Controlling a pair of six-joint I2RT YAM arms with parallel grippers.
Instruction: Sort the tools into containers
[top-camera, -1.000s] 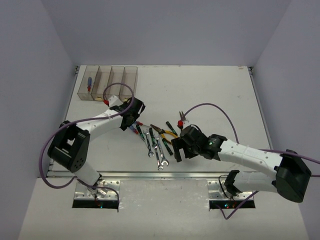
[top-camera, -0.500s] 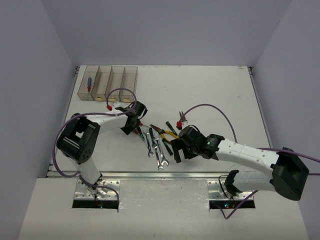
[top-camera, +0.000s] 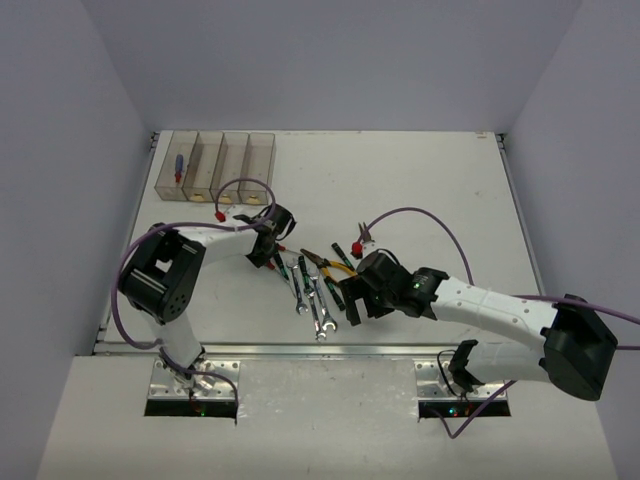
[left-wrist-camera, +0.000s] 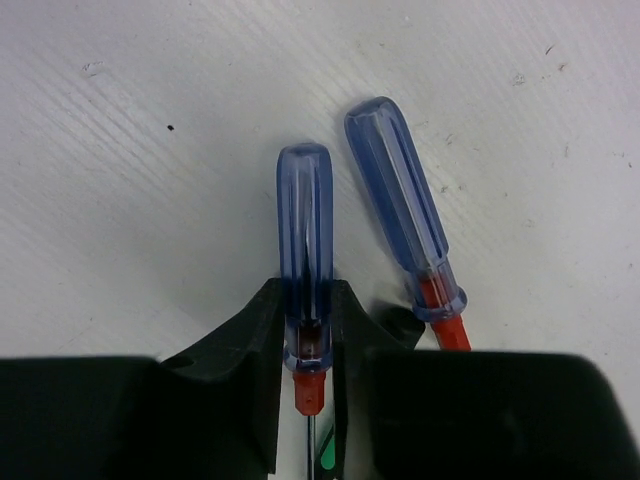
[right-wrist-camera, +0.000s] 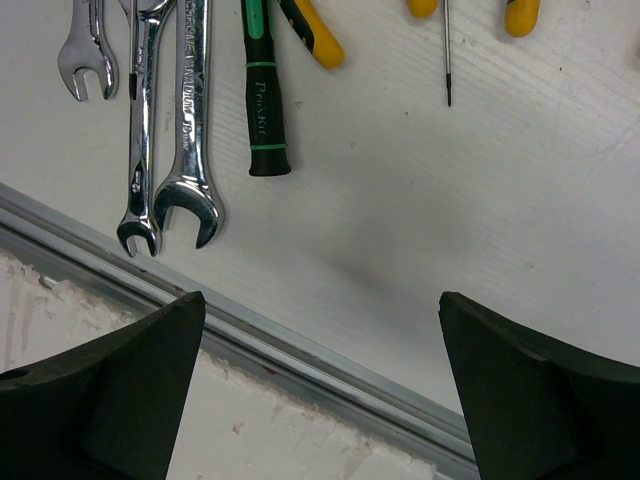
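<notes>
Two blue-handled screwdrivers lie side by side on the white table. My left gripper (left-wrist-camera: 305, 300) (top-camera: 268, 246) is shut on the left screwdriver (left-wrist-camera: 305, 215), both jaws pressed against its handle just above the red collar. Just right of the jaws lies the second screwdriver (left-wrist-camera: 396, 190), free. My right gripper (right-wrist-camera: 320, 300) (top-camera: 352, 300) hovers open and empty near the table's front edge, beside silver wrenches (right-wrist-camera: 190, 110) (top-camera: 318, 312), a black-and-green screwdriver (right-wrist-camera: 262, 90) and yellow-handled pliers (top-camera: 333, 266). The containers (top-camera: 220, 165) stand at the back left; the leftmost holds a blue screwdriver (top-camera: 179, 166).
The metal rail of the table's front edge (right-wrist-camera: 300, 350) runs just below the right gripper. Small yellow-handled pliers (top-camera: 365, 236) lie behind the right arm. Purple cables loop over both arms. Grey walls close in the table on three sides.
My left gripper came down onto the screwdrivers and closed on one blue handle, with the arm folding lower. The right gripper stayed open and shifted slightly left.
</notes>
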